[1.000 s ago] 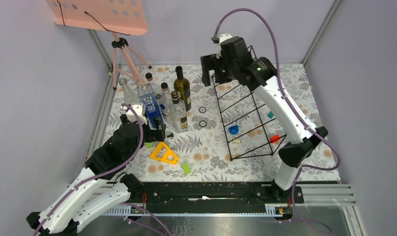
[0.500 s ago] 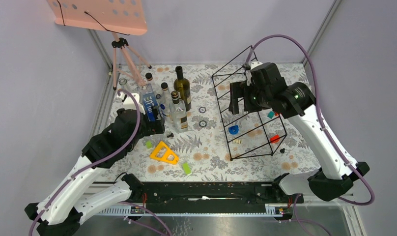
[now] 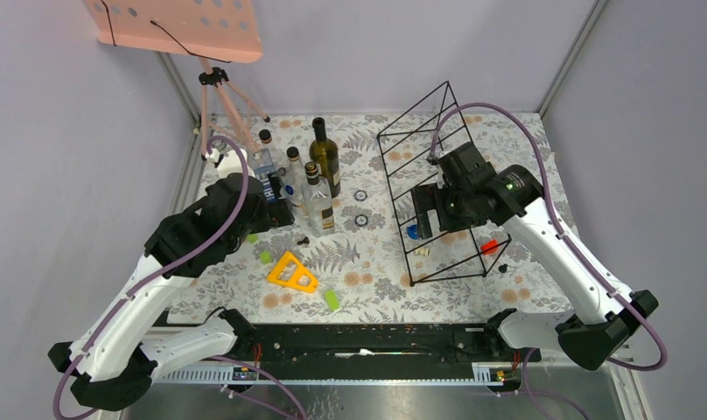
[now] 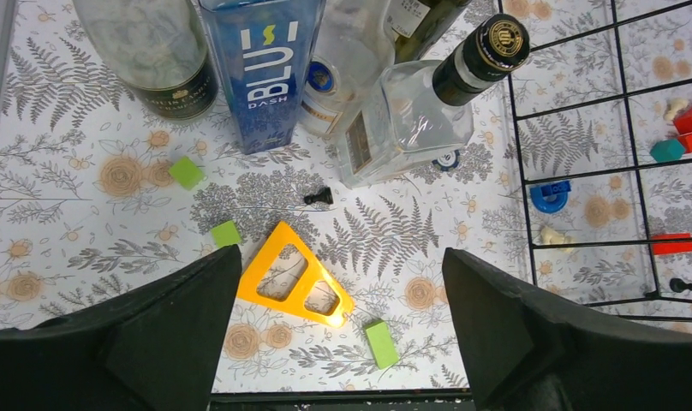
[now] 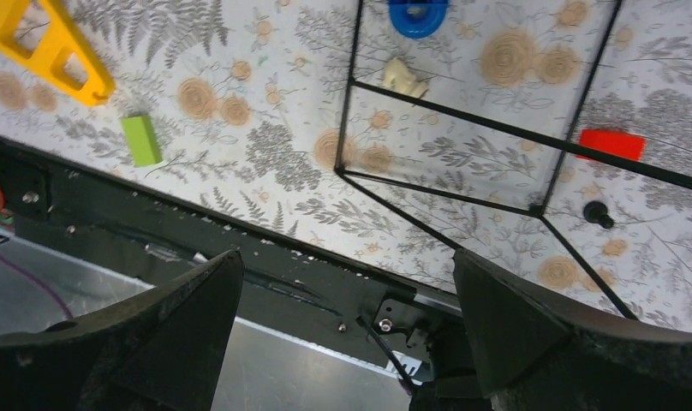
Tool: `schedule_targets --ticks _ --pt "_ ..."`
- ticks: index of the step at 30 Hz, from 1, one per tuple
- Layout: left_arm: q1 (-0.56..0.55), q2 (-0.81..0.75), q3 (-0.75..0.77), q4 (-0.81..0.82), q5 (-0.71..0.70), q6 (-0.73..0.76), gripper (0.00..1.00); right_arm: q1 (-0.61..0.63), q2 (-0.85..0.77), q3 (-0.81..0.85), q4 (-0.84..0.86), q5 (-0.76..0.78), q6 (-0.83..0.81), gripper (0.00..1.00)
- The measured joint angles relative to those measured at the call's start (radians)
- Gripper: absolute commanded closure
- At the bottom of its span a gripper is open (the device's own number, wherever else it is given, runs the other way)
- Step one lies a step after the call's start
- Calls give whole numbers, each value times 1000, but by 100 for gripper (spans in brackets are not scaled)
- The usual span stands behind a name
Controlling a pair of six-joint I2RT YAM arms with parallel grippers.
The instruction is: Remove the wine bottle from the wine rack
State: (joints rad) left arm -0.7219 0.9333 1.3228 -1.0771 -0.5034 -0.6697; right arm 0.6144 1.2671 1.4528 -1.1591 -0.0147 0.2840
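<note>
The wine rack, a slanted black wire frame, stands at the centre right of the table, and no bottle lies on it. A dark green wine bottle stands upright left of the rack among other bottles. My right gripper is open and empty above the rack's lower middle; its wrist view shows the rack's wires below. My left gripper is open and empty just in front of the bottle cluster. In its view the jaws hang above a yellow triangle.
A blue BLUE DASH box, a clear bottle with a black cap and other bottles stand together. Green blocks, a blue piece and a red block lie on the floral cloth. A pink tripod stand stands at the back left.
My right arm has swung from the rack's back top corner forward and down to above the rack's middle. My left arm has risen.
</note>
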Motion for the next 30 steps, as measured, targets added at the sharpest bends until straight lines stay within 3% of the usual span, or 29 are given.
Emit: schedule_targets --ticks 6,17,30 --pt "0 -9 0 1 -2 17 4 0 5 37 -13 82 5 0" --pt "0 -24 0 40 -10 87 1 0 -50 3 80 20 28 0" --pt "0 -24 37 76 -37 148 1 0 -85 63 119 84 27 0"
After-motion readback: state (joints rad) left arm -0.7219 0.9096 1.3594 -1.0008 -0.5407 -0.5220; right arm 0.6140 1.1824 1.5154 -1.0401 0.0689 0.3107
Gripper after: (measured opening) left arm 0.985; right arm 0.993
